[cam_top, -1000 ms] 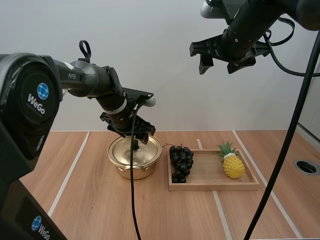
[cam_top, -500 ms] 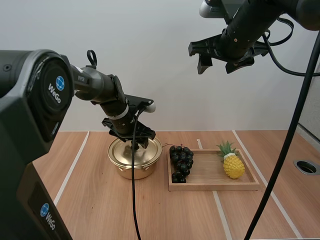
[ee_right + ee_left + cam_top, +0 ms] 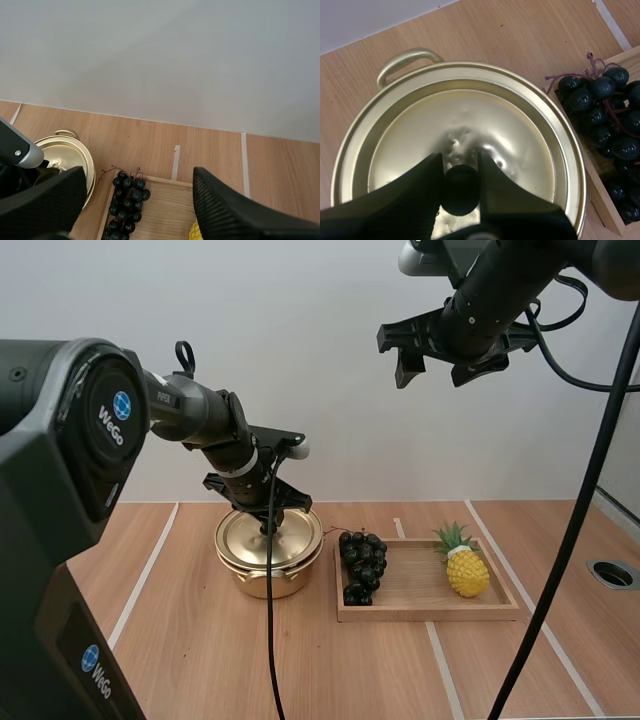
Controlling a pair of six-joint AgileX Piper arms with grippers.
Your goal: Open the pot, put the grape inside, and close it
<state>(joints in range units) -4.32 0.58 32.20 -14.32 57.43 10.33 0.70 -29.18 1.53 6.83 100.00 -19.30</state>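
Lid [image 3: 245, 538] still on pot now (left tool [image 3: 460, 165] on knob [image 3: 461, 192])

The pot [image 3: 262, 582] and lid [image 3: 245, 537] are gold, grapes [image 3: 362, 562] seemingly blue-black, pineapple [image 3: 468, 574] yellow.

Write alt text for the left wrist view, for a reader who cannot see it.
The two black fingers of my left gripper pinch the round black knob of a shiny gold metal lid on a gold pot with a loop handle. Beside the pot, a bunch of dark grapes lies in a light wooden tray on the wooden table.
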